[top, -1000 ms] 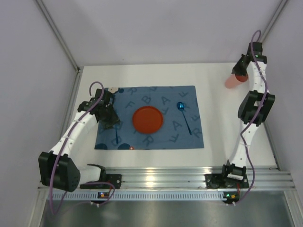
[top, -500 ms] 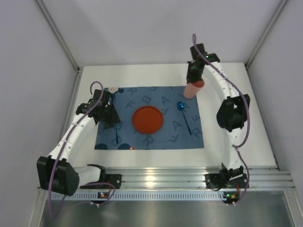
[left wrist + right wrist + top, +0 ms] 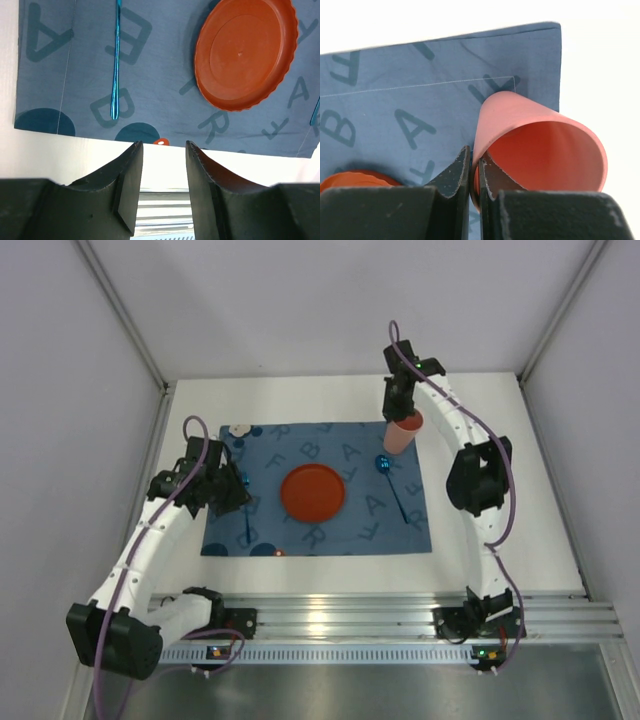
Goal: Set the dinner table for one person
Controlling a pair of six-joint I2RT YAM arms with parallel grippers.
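dinner table point(image 3: 480, 530): large flat white rectangular top with an aluminium rail along its near edge; it carries everything below
placemat point(image 3: 300, 445): dark blue cloth printed with letters, lying flat mid-table
left gripper point(image 3: 162, 143): jaws spread apart, gripping nothing; above the near edge of the placemat
blue utensil point(image 3: 116, 65): slim shiny metal piece on the placemat, left of the plate; its kind cannot be told
orange plate point(image 3: 312, 491): round plastic plate with a fluted rim, at the placemat's centre; its face shows plain orange
blue spoon point(image 3: 393, 495): shiny metal, on the placemat right of the plate, apart from it
pink cup point(image 3: 540, 145): tapered plastic cup at the far right corner of the placemat, tilted, mouth open; one finger inside its rim
right gripper point(image 3: 474, 161): clamped on the cup's wall
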